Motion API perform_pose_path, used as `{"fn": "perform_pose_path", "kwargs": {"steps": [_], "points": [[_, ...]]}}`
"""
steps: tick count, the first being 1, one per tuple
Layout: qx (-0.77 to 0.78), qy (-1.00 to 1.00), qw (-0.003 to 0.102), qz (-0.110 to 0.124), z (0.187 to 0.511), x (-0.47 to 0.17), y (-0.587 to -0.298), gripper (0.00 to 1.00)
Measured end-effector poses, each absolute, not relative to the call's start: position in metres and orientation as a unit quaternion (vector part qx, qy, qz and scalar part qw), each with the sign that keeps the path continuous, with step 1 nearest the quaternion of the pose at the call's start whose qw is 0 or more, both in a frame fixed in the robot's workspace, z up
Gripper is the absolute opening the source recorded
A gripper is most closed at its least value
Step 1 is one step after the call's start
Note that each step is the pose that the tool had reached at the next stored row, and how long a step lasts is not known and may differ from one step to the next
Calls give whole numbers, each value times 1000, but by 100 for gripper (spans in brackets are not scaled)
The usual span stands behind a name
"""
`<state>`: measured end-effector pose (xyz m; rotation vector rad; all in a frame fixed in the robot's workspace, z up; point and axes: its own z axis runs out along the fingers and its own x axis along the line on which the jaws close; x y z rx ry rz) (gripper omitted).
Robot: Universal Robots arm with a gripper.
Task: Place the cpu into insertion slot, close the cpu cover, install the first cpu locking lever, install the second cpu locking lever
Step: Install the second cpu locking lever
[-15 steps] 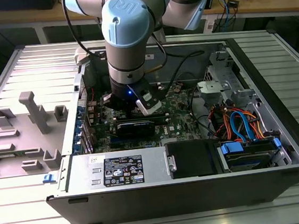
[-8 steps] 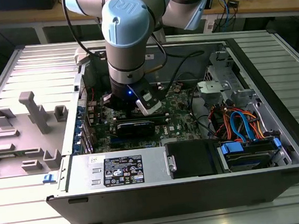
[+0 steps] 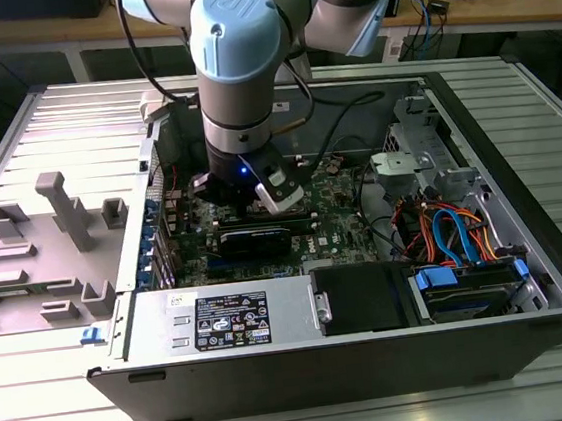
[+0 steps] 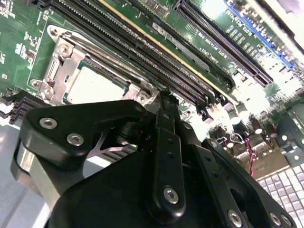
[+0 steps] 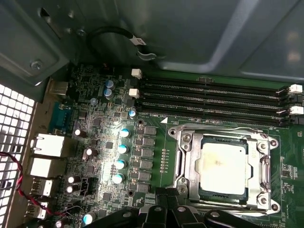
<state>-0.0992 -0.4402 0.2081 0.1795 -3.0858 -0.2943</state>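
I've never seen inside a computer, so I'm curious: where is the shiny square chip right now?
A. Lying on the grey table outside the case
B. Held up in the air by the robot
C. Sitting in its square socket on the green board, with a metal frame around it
C: in the first wrist view the cpu lies in the insertion slot, with the cpu cover framing it.

The dull silvery cpu [image 5: 222,163] lay flat in the insertion slot [image 5: 187,164], the metal cpu cover [image 5: 256,145] closed around it.
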Motion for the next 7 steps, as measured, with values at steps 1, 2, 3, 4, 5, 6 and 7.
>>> {"fn": "perform_pose_path", "kwargs": {"steps": [1, 2, 3, 4, 5, 6, 7], "points": [[58, -994, 18, -95, 210, -99, -440, 11], [58, -994, 18, -95, 210, -99, -440, 11], [58, -994, 18, -95, 210, -99, -440, 11], [58, -994, 18, -95, 210, -99, -440, 11], [58, -994, 18, -95, 210, -99, -440, 11], [58, -994, 18, -95, 210, -99, -440, 11], [58, -994, 18, -95, 210, -99, -440, 11]]}}
